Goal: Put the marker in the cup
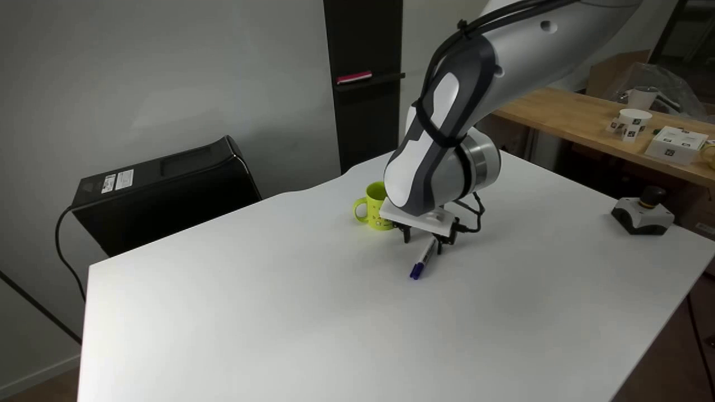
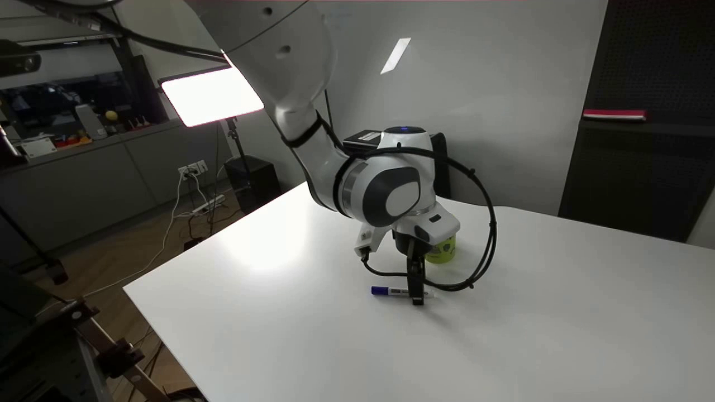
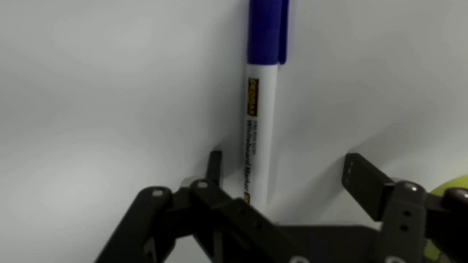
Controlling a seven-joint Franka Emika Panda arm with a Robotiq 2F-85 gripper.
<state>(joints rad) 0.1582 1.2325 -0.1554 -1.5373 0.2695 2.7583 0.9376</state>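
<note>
The white marker with a blue cap lies flat on the white table in both exterior views (image 1: 426, 257) (image 2: 395, 291) and in the wrist view (image 3: 260, 120). My gripper (image 3: 283, 166) is open, with its two black fingers low on either side of the marker's white barrel. The left finger in the wrist view is much nearer the marker than the right one. The marker's tail end is hidden behind the gripper. The yellow-green cup (image 1: 376, 207) stands upright close beside the gripper, partly hidden by the arm; its edge shows in the wrist view (image 3: 456, 182).
The white table (image 1: 251, 312) carries an emergency-stop box (image 1: 642, 215) near one edge. A black case (image 1: 167, 190) stands beyond the table's far edge. A black cable (image 2: 491, 223) loops from the arm down near the tabletop. A wooden bench (image 1: 558, 109) stands behind.
</note>
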